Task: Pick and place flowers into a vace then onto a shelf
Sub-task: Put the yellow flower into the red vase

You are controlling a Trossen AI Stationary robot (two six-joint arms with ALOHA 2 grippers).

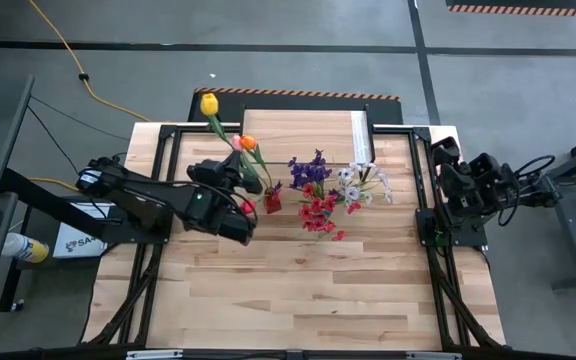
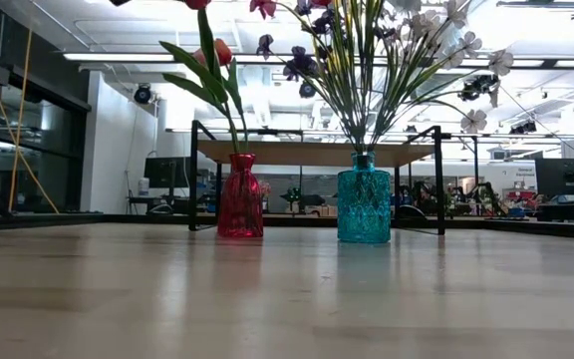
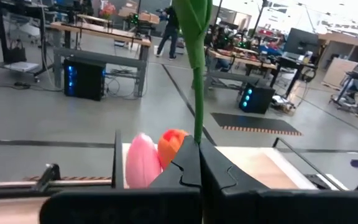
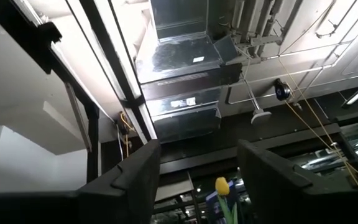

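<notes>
Wooden table (image 1: 298, 290) carries our shelf (image 1: 298, 125) at its far edge. Near it, our left gripper (image 3: 197, 165) pinches a yellow tulip's stem (image 3: 197, 87) above the red vase (image 2: 239, 196). Our right gripper (image 4: 197, 165) waits open at the right edge.

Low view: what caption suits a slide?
Red glass vase and teal glass vase holding artificial flowers before a wooden-topped shelf.
</notes>
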